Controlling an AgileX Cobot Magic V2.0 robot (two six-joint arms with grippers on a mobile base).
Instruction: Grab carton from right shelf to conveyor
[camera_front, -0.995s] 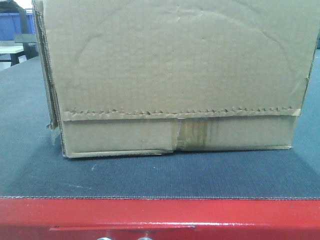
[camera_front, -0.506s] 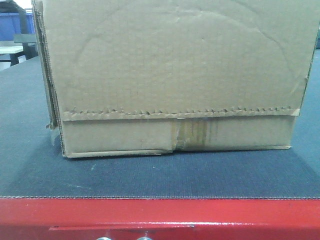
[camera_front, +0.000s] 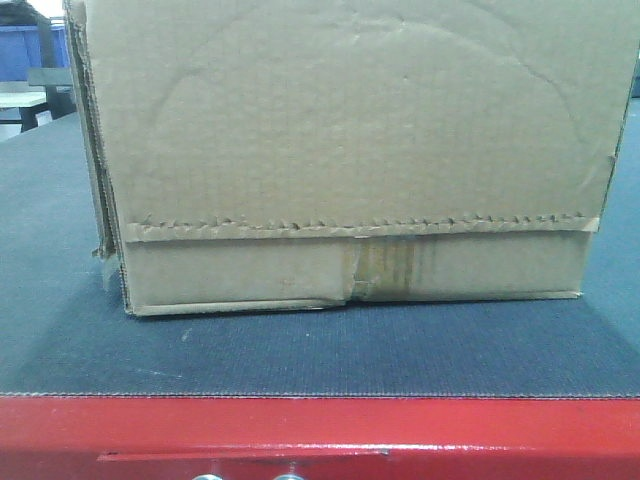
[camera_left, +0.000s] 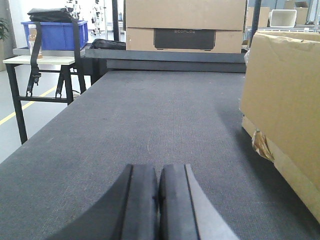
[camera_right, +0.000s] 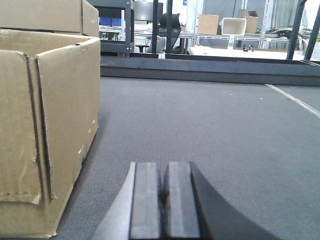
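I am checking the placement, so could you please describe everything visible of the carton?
The carton is a large plain brown corrugated box, creased, with a serrated flap seam and a yellowish tape strip low on its front face. It stands upright on the conveyor, behind the belt's red edge. Neither gripper touches it.

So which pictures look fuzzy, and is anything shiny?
Front view: soft and hazy all over, with glare streaks on the conveyor's red edge. Left wrist view: the shut end effector is blurry up close. Right wrist view: the carton looks sharper, and the far background is bright.

Front camera faces the carton (camera_front: 340, 150) closely; wrist cameras flank it, looking along the conveyor (camera_left: 150, 115)
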